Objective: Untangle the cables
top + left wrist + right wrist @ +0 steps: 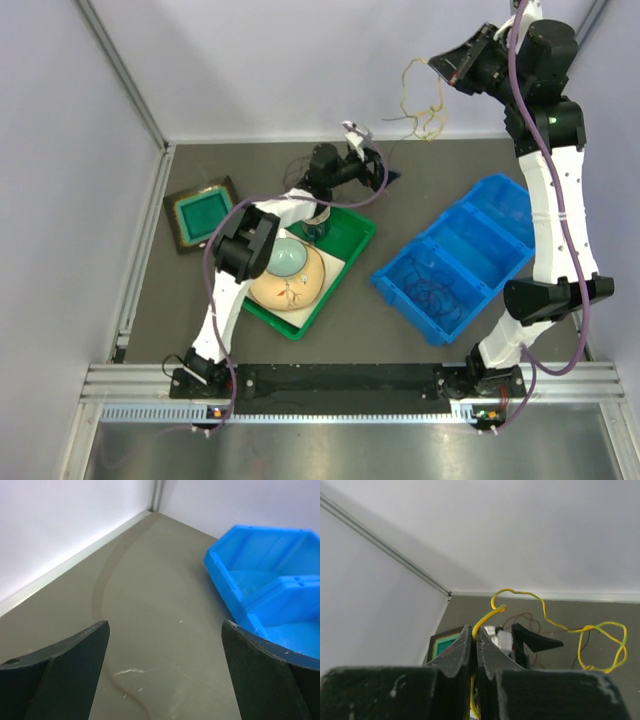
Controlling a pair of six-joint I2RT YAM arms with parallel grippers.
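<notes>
From above, my right hand [448,62] hangs high in the upper right of the frame, pinched onto a thin yellow-green wire [430,105] that dangles below it in loose loops. A fine dark brown wire [400,122] leads from those loops down towards my left hand [362,140], low beside the green plastic tray [355,250]. I cannot tell whether the two strands are knotted together. If they are, I judge that lifting higher would cinch the snarl tighter.

In the left wrist view, my left hand [165,630] is spread wide with nothing between its fingers. A thin brownish wire [131,697] lies on the grey worktop [165,580] at the bottom edge of the frame. With nothing pinned there, the whole bundle could simply ride up after the right hand.

In the right wrist view, my right hand [475,630] clamps the yellow-green wire [555,625] partway along, and it bends over above the fingertips and runs on into the loops. So slight a purchase could slip under a tug and drop everything.
</notes>
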